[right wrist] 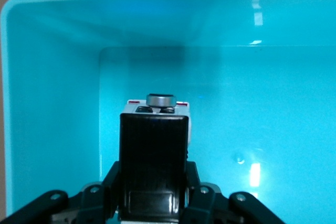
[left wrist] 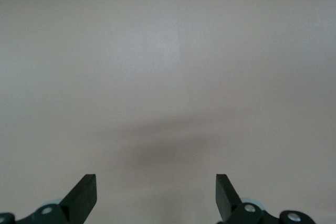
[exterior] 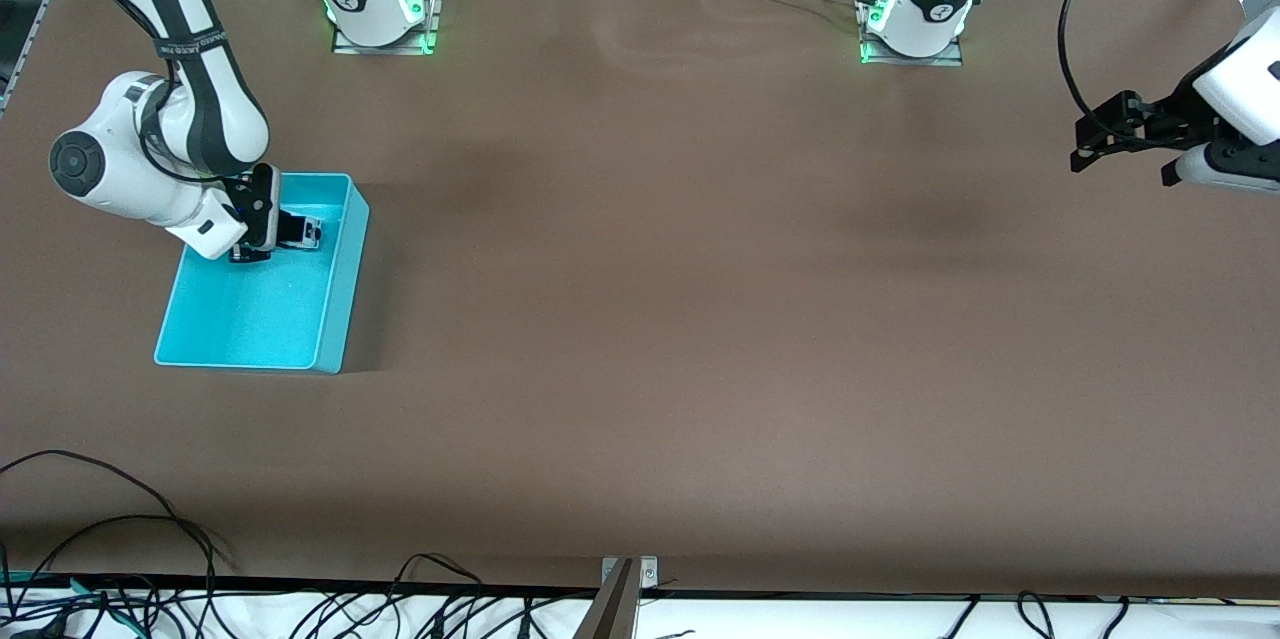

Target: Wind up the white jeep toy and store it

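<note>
- While my right gripper [exterior: 283, 231] hangs inside the cyan bin [exterior: 335, 319] at the right arm's end of the table, its jaws are clenched on the white jeep toy [exterior: 303, 231].
- Judging by that, storing is nearly done: only the release remains. Whether the winding happened, I cannot tell.
- Waiting over bare table at its own end, my left gripper [exterior: 1085, 144] is spread wide and empty.

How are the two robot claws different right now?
The right gripper is shut on the white jeep toy; the left gripper is open and holds nothing. The right gripper is down inside the cyan bin; the left gripper waits over bare table at the left arm's end. Both have two black fingers.
</note>
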`<action>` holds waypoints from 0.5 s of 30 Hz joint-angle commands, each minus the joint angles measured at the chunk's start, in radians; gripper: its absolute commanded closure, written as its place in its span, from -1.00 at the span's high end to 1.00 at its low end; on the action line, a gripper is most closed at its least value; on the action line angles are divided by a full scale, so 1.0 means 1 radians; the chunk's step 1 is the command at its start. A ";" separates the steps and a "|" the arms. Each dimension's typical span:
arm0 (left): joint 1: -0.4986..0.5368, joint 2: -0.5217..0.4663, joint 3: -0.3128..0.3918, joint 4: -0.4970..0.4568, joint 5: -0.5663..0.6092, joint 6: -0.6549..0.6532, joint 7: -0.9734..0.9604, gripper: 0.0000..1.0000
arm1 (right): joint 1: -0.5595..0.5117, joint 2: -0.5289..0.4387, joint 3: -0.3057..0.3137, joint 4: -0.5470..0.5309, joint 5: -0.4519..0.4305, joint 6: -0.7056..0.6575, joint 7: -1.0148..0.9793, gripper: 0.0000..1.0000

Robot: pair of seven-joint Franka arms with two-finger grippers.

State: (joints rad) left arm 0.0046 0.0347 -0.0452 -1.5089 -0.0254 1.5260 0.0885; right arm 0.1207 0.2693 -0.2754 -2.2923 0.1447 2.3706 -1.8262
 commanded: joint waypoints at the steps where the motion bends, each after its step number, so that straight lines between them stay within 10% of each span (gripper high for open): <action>1: 0.009 -0.001 -0.002 0.021 -0.031 -0.023 -0.004 1.00 | -0.003 -0.007 -0.002 -0.016 0.026 0.016 -0.028 -0.26; 6: 0.009 0.001 -0.002 0.021 -0.033 -0.021 -0.003 1.00 | -0.004 0.010 -0.002 -0.016 0.032 0.016 -0.028 0.10; 8: 0.009 -0.001 -0.002 0.021 -0.033 -0.021 -0.001 1.00 | -0.004 0.014 -0.002 -0.016 0.048 0.016 -0.028 0.66; 11: 0.009 0.001 -0.002 0.021 -0.031 -0.021 -0.001 1.00 | -0.004 0.019 -0.002 -0.013 0.061 0.016 -0.028 1.00; 15: 0.011 -0.001 -0.001 0.021 -0.033 -0.021 0.002 1.00 | -0.003 0.019 -0.001 -0.009 0.061 0.013 -0.028 1.00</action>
State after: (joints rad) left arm 0.0046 0.0343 -0.0452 -1.5074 -0.0257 1.5259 0.0885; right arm 0.1201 0.2935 -0.2755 -2.2957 0.1777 2.3735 -1.8263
